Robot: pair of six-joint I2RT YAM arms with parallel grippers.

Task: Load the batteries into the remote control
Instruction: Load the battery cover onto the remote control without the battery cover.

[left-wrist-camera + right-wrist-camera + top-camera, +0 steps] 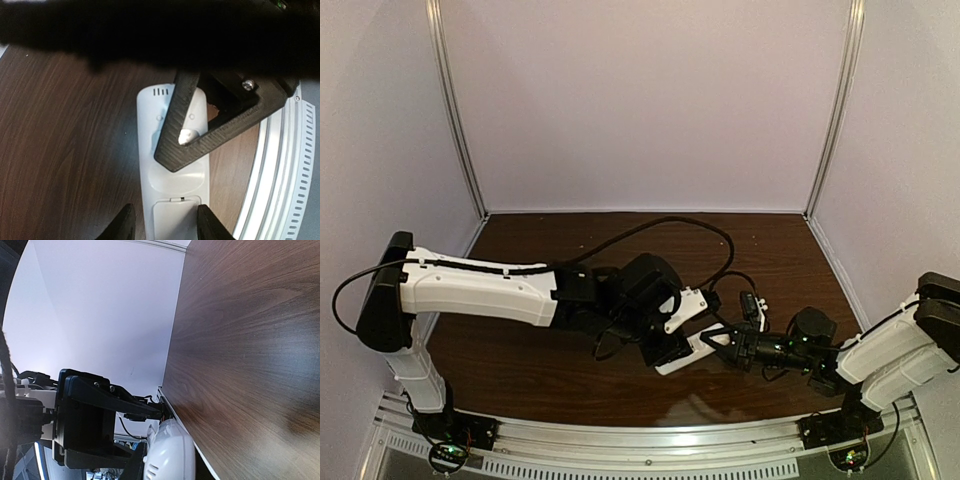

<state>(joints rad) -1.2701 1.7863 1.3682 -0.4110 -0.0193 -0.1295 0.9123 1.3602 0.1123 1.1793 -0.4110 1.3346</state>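
Observation:
The white remote control [692, 352] lies back side up between both grippers at the table's front centre. In the left wrist view its back [172, 182] shows a closed battery cover [172, 220] and small slots at the far end. My left gripper [668, 345] straddles the cover end with a finger on each side [165, 226] and is part open around it. My right gripper [722, 345] is shut on the remote's other end; its black triangular finger [182, 147] lies across the back. The rounded end shows in the right wrist view [170, 457]. No batteries are in view.
An aluminium rail [640, 440] runs along the table's front edge, close to the remote [280, 165]. A black cable [670, 225] loops over the dark wooden table [550, 360] behind the left arm. Pale walls enclose the back and sides.

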